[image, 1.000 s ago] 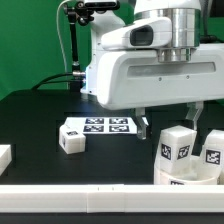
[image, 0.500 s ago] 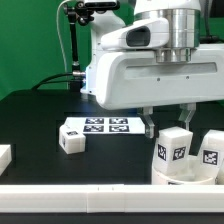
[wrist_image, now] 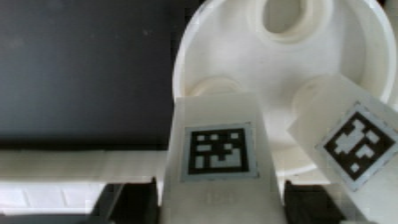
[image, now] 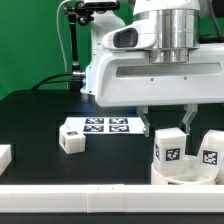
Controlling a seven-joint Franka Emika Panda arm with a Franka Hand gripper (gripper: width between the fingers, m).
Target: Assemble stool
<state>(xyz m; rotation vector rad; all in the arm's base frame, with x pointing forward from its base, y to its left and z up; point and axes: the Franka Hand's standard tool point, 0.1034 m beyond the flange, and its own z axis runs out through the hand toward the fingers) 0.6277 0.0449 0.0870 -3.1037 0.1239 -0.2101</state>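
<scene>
- Exterior view: the gripper [image: 167, 128] hangs straight down from the arm over the seat disc [image: 185, 178]. The disc lies by the table's [image: 40, 125] near edge, toward the exterior view's right.
- The held leg [image: 170, 150] stands in the disc. Over the last second it has crept toward the exterior view's left, and its tag has turned a little.
- That fits a leg being twisted into its socket, so I judge this leg partly seated.
- A second leg [image: 210, 152] stands upright just beside it in the disc.
- The third leg [image: 72, 139] lies well apart, beside the marker board [image: 100, 124].
- Wrist view: the held leg [wrist_image: 217, 140] fills the gap between the fingers, so the gripper seems pinched on it.
- The second leg [wrist_image: 356, 130] is close by, and the seat disc [wrist_image: 240, 50] lies beyond both.
</scene>
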